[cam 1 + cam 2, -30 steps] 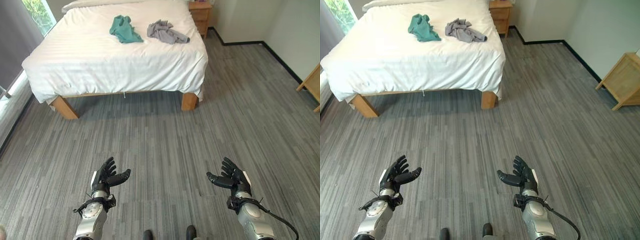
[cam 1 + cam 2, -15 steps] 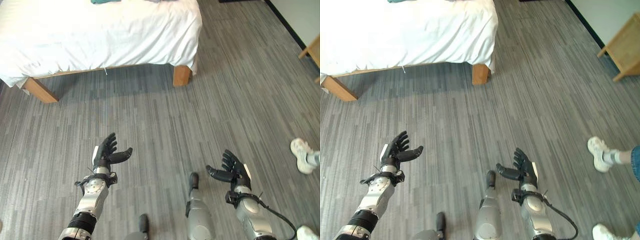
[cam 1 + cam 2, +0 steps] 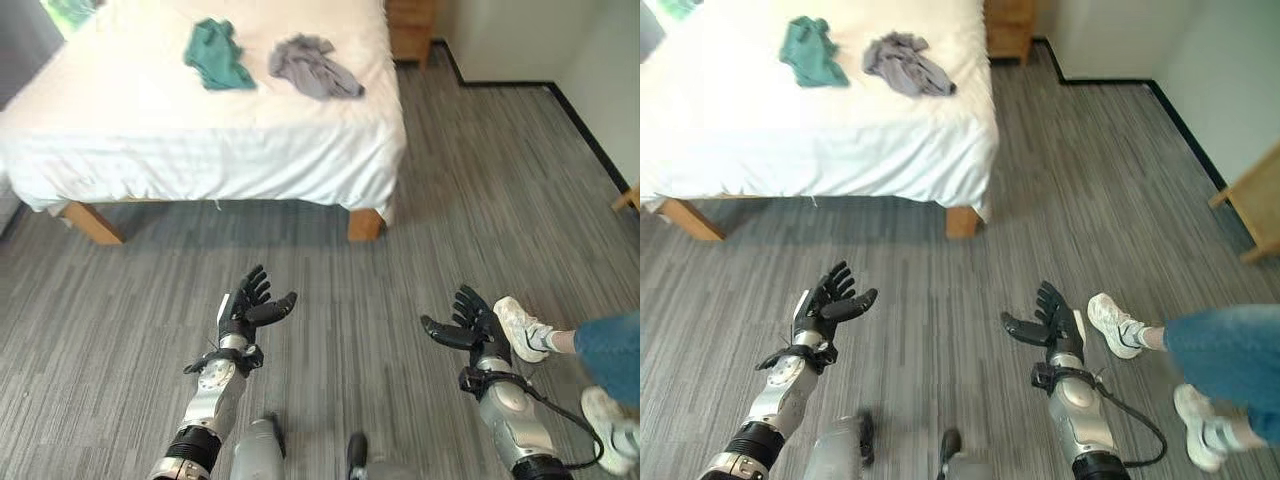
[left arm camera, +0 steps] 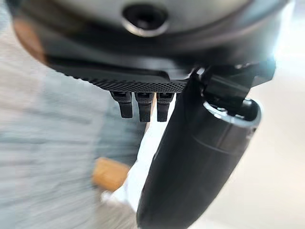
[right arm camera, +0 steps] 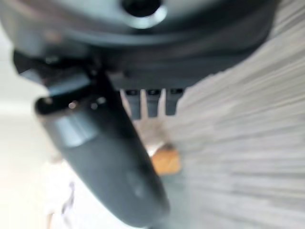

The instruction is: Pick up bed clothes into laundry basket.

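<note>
Person's shoe (image 3: 520,327) now just beside right hand (image 3: 470,325), prev. well apart

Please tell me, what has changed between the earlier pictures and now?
The camera has tilted up again. A person's shoe now stands beside the right hand. The left hand stays open and empty, as does the right; the teal garment and grey garment lie unmoved on the bed.

Nothing to read here, honestly, no lettering, labels, numbers or signs anywhere I can make out.
</note>
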You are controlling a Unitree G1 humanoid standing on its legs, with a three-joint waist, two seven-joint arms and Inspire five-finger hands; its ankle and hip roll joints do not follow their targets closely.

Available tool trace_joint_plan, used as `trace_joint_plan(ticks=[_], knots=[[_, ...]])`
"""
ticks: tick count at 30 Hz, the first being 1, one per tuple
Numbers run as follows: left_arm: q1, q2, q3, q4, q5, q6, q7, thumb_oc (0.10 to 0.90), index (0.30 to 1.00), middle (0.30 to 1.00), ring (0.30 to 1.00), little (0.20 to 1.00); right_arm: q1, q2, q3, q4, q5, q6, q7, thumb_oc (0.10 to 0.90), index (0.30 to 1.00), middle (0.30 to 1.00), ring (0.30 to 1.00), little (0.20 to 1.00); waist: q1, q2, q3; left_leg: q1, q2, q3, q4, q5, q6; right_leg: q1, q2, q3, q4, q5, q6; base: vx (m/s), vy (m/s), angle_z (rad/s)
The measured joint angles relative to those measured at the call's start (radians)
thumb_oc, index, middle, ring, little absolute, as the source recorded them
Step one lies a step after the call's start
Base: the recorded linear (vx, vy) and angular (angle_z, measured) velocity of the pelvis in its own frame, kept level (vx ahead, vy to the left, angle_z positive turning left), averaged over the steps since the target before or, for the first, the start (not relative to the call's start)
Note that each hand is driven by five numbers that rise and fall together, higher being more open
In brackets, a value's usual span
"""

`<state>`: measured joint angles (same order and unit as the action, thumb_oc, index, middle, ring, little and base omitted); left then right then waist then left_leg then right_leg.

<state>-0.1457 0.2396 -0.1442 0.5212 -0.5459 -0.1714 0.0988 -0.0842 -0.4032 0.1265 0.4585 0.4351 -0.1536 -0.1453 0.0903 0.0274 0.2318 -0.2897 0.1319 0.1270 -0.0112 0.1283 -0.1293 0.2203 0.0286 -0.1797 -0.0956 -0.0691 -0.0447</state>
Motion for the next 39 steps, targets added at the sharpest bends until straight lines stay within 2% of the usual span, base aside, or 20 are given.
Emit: trace_joint_plan(ticks=[3, 4, 6, 8, 9, 10, 12, 14, 17, 19, 21, 24, 25, 26, 27, 30, 33, 35, 38, 39], knots=[[0.058, 0.023, 0.033, -0.004, 0.005, 0.001, 0.003, 0.800, 0.900, 0.900, 0.900, 0.900, 0.003, -0.001, 0.053, -0.006, -0.022, 0.001, 0.038, 0.800, 0.900, 0.900, 0.900, 0.900, 0.044, 0.002, -0.027, -0.004, -0.030, 0.037, 0.028, 0.017, 0.008, 0.097, -0.003, 0.018, 0.006, -0.074, 0.017, 0.57, 0.045, -0.35], [0.100, 0.038, 0.046, -0.025, 0.008, 0.003, 0.003, 0.800, 0.900, 0.900, 0.900, 0.900, 0.025, 0.003, 0.061, -0.043, -0.026, 0.016, 0.053, 0.800, 0.900, 0.900, 0.900, 0.900, 0.053, -0.007, -0.061, -0.003, -0.034, 0.092, 0.107, -0.015, 0.070, 0.137, -0.021, 0.028, 0.008, -0.136, 0.034, 0.18, 0.029, -0.18], [0.129, 0.071, 0.063, -0.041, 0.011, 0.003, 0.003, 0.800, 0.900, 0.900, 0.900, 0.900, 0.045, 0.042, 0.062, -0.078, -0.036, 0.016, 0.068, 0.800, 0.900, 0.900, 0.900, 0.900, 0.050, -0.101, -0.101, 0.007, -0.110, 0.157, 0.153, 0.037, 0.220, 0.151, -0.118, 0.036, 0.093, -0.200, 0.103, 0.48, 0.153, 0.04], [0.115, 0.055, 0.067, -0.040, 0.020, 0.005, 0.002, 0.800, 0.900, 0.900, 0.900, 0.900, 0.029, 0.045, 0.060, -0.079, -0.045, 0.019, 0.073, 0.800, 0.900, 0.900, 0.900, 0.900, 0.047, -0.107, -0.101, 0.034, -0.130, 0.159, 0.168, -0.021, 0.238, 0.036, -0.163, 0.059, 0.390, -0.216, 0.157, 0.55, 0.218, 0.06], [0.114, 0.046, 0.061, -0.050, 0.035, 0.007, 0.004, 0.800, 0.900, 0.900, 0.900, 0.900, 0.034, 0.059, 0.062, -0.084, -0.061, 0.020, 0.075, 0.800, 0.900, 0.900, 0.900, 0.900, 0.046, -0.106, -0.098, 0.095, -0.150, 0.146, 0.149, -0.043, 0.232, -0.086, -0.205, 0.085, 0.677, -0.194, 0.185, 0.59, 0.222, 0.32], [0.103, 0.065, 0.035, -0.055, 0.039, 0.012, 0.003, 0.800, 0.900, 0.900, 0.900, 0.900, 0.033, 0.070, 0.061, -0.090, -0.064, 0.020, 0.077, 0.800, 0.900, 0.900, 0.900, 0.900, 0.024, -0.109, -0.095, 0.134, -0.175, 0.126, 0.129, -0.049, 0.234, -0.143, -0.230, 0.085, 0.832, -0.151, 0.179, 0.53, 0.127, 0.60], [0.058, 0.079, 0.021, -0.076, 0.059, 0.015, -0.004, 0.800, 0.900, 0.900, 0.900, 0.900, 0.018, 0.068, 0.058, -0.103, -0.064, 0.022, 0.086, 0.800, 0.900, 0.900, 0.900, 0.900, -0.001, -0.080, -0.068, 0.236, -0.186, 0.073, 0.071, -0.075, 0.263, -0.232, -0.253, 0.094, 0.947, -0.133, 0.193, 0.48, -0.025, 0.62], [0.034, 0.090, 0.025, -0.106, 0.060, 0.015, -0.004, 0.800, 0.900, 0.900, 0.900, 0.900, 0.010, 0.052, 0.058, -0.127, -0.075, 0.024, 0.097, 0.800, 0.900, 0.900, 0.900, 0.900, -0.013, -0.059, -0.054, 0.317, -0.186, 0.024, 0.031, -0.100, 0.246, -0.289, -0.338, -0.003, 0.927, -0.133, 0.194, 0.55, -0.196, 0.42], [-0.034, 0.097, 0.012, -0.106, 0.058, 0.011, -0.014, 0.800, 0.900, 0.900, 0.900, 0.900, 0.005, -0.006, 0.056, -0.134, -0.077, 0.025, 0.100, 0.800, 0.900, 0.900, 0.900, 0.900, -0.055, -0.047, -0.045, 0.378, -0.177, -0.060, -0.004, -0.115, 0.231, -0.336, -0.354, -0.006, 0.680, -0.120, 0.203, 0.39, -0.197, 0.89], [-0.057, 0.113, -0.010, -0.106, 0.058, 0.008, -0.029, 0.800, 0.900, 0.900, 0.900, 0.900, -0.004, -0.035, 0.040, -0.134, -0.077, 0.028, 0.100, 0.800, 0.900, 0.900, 0.900, 0.900, -0.067, -0.063, -0.037, 0.416, -0.180, -0.084, -0.023, -0.124, 0.217, -0.391, -0.371, -0.002, 0.498, -0.017, 0.238, 0.45, -0.247, 0.89], [-0.046, 0.112, -0.011, -0.105, 0.058, 0.008, -0.029, 0.800, 0.900, 0.900, 0.900, 0.900, -0.011, -0.043, 0.031, -0.134, -0.076, 0.028, 0.100, 0.800, 0.900, 0.900, 0.900, 0.900, -0.073, -0.070, -0.036, 0.442, -0.175, -0.095, -0.037, -0.143, 0.191, -0.409, -0.366, 0.015, 0.369, 0.048, 0.253, 0.46, -0.238, 0.39], [-0.012, 0.113, -0.021, -0.098, 0.059, 0.008, -0.039, 0.800, 0.900, 0.900, 0.900, 0.900, -0.016, -0.044, 0.012, -0.133, -0.076, 0.028, 0.099, 0.800, 0.900, 0.900, 0.900, 0.900, -0.089, -0.095, -0.042, 0.500, -0.156, -0.133, -0.069, -0.176, 0.138, -0.393, -0.330, 0.120, 0.086, 0.196, 0.259, 0.42, -0.253, 0.33], [0.004, 0.112, -0.022, -0.096, 0.059, 0.009, -0.049, 0.800, 0.900, 0.900, 0.900, 0.900, -0.015, -0.045, 0.012, -0.132, -0.077, 0.031, 0.100, 0.800, 0.900, 0.900, 0.900, 0.900, -0.100, -0.105, -0.040, 0.533, -0.133, -0.152, -0.076, -0.197, 0.105, -0.367, -0.317, 0.146, 0.046, 0.282, 0.251, 0.33, -0.330, 0.36], [0.024, 0.084, -0.020, -0.089, 0.059, 0.011, -0.048, 0.800, 0.900, 0.900, 0.900, 0.900, -0.018, -0.055, 0.010, -0.131, -0.077, 0.035, 0.100, 0.800, 0.900, 0.900, 0.900, 0.900, -0.109, -0.067, -0.043, 0.548, -0.077, -0.167, -0.076, -0.210, 0.085, -0.338, -0.263, 0.138, 0.041, 0.308, 0.258, 0.28, -0.302, 0.19], [0.032, 0.074, -0.044, -0.091, 0.061, 0.015, -0.051, 0.800, 0.900, 0.900, 0.900, 0.900, -0.024, -0.070, 0.004, -0.133, -0.077, 0.035, 0.100, 0.800, 0.900, 0.900, 0.900, 0.900, -0.103, -0.049, -0.049, 0.539, -0.045, -0.152, -0.054, -0.202, 0.064, -0.334, -0.218, 0.127, 0.036, 0.299, 0.229, 0.27, -0.305, -0.04], [0.023, 0.035, -0.076, -0.092, 0.076, 0.023, -0.097, 0.800, 0.900, 0.900, 0.900, 0.900, -0.053, -0.174, -0.005, -0.153, -0.076, 0.044, 0.120, 0.800, 0.900, 0.900, 0.900, 0.900, -0.130, -0.058, -0.042, 0.486, 0.006, -0.188, 0.049, -0.144, -0.020, -0.309, -0.186, 0.091, 0.050, 0.279, 0.175, 0.23, -0.296, 0.17], [0.021, 0.017, -0.095, -0.100, 0.074, 0.023, -0.126, 0.800, 0.900, 0.900, 0.900, 0.900, -0.076, -0.261, -0.043, -0.195, -0.075, 0.042, 0.133, 0.800, 0.900, 0.900, 0.900, 0.900, -0.139, -0.063, -0.037, 0.455, 0.013, -0.230, 0.141, -0.120, -0.033, -0.274, -0.161, 0.067, 0.065, 0.221, 0.153, 0.20, -0.408, 0.20], [-0.009, 0.035, -0.100, -0.094, 0.028, 0.022, -0.133, 0.800, 0.900, 0.900, 0.900, 0.900, -0.242, -0.441, 0.076, -0.119, -0.081, 0.050, 0.164, 0.800, 0.900, 0.900, 0.900, 0.900, -0.149, -0.107, 0.001, 0.300, 0.006, -0.255, 0.466, -0.102, -0.051, -0.301, -0.164, 0.051, 0.210, 0.109, 0.089, 0.17, -0.359, 0.32], [0.012, 0.064, -0.128, -0.101, -0.012, 0.024, -0.153, 0.800, 0.900, 0.900, 0.900, 0.900, -0.422, -0.574, 0.121, -0.067, -0.129, 0.052, 0.161, 0.800, 0.900, 0.900, 0.900, 0.900, -0.100, -0.150, 0.015, 0.241, 0.014, -0.249, 0.555, 0.059, -0.063, -0.254, -0.151, 0.038, 0.192, 0.094, 0.050, 0.25, -0.143, 0.24], [0.021, 0.073, -0.138, -0.097, -0.037, 0.030, -0.153, 0.800, 0.900, 0.900, 0.900, 0.900, -0.632, -0.630, 0.292, 0.048, -0.185, 0.057, 0.164, 0.800, 0.900, 0.900, 0.900, 0.900, -0.100, -0.155, 0.023, 0.218, 0.026, -0.222, 0.570, -0.034, -0.060, -0.224, -0.143, 0.045, 0.153, 0.099, 0.032, 0.29, -0.071, 0.02]])
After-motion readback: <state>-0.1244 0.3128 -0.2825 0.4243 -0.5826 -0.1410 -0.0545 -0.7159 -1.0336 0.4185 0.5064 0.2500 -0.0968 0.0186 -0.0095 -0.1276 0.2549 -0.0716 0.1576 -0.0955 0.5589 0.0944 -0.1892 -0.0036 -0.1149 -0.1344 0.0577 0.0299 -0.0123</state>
